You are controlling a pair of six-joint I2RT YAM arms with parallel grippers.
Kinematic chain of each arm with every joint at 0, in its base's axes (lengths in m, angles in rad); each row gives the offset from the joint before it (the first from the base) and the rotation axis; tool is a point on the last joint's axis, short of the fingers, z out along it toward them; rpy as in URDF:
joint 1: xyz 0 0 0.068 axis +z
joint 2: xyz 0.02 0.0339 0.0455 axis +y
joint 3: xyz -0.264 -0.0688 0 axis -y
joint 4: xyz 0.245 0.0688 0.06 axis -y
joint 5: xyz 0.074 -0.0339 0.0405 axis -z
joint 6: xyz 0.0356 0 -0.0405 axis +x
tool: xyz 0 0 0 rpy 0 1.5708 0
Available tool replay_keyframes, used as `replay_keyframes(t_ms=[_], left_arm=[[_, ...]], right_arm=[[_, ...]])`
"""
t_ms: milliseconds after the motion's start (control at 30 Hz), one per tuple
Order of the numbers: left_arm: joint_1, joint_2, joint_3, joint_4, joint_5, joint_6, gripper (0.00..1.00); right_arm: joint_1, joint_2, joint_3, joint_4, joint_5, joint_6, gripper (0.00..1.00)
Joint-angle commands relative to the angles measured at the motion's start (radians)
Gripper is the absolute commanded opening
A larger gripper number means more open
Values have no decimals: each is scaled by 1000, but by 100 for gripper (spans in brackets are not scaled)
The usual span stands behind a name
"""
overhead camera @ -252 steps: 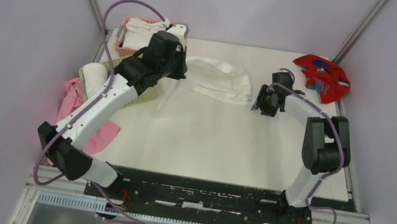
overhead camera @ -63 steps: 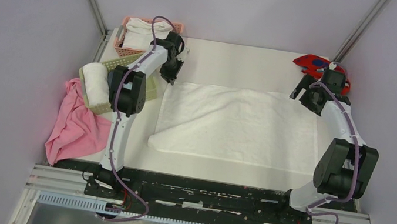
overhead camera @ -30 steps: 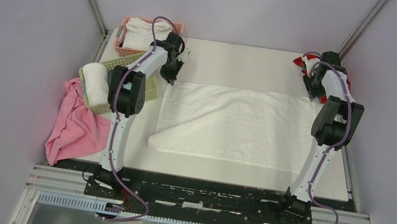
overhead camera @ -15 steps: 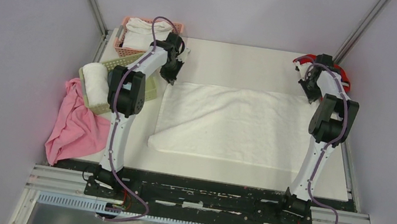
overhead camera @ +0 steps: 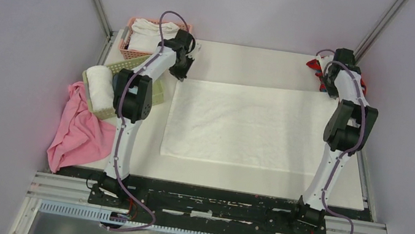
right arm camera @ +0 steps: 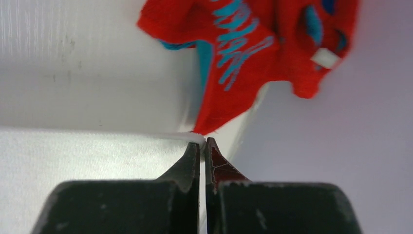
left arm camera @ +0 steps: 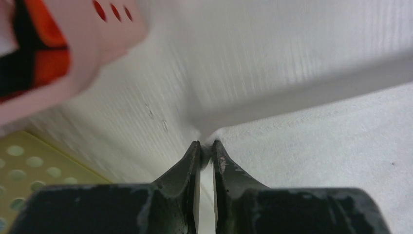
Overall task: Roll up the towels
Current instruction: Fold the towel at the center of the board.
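- At the far left edge of the white table, your plain pink cloth lay crumpled; it was no part of the job.
- Just beside it, a pale green perforated plastic basket held one rolled white towel, so I judge one roll was already done. Folded white cloths sat in the pink plastic basket behind it.
- Your left gripper had its jaws pinching the far left corner of the large white terry towel.
- The large white terry towel lay spread flat and smooth across the middle of the table, with no roll begun.
- Your right gripper had its jaws pressed together on the towel's far right corner, where a thin white edge ran into the tips.
- Just beyond that gripper, at the table's far right corner, the red terry towel with teal-blue marks lay bunched and unrolled.
- By my reckoning you were at the flattening step: both of those towels were left to roll.
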Motion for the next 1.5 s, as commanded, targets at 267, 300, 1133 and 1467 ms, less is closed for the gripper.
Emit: replay_keyframes(t_ms=[267,300,1133,1467], left_arm=[[51,-110,143,198,-77,30,3],[50,-117,138,201,-68,35,3],[38,-688,-633,304,-4,-75,3],[-38,-758,-848,290,-23,-224,3]], right_arm=[[-26,-177,80,117,84,15,0],[-26,-184,71,119,84,21,0],[-28,-537,-497,346,398,282,0],[-65,-622,-796,517,488,474,0]])
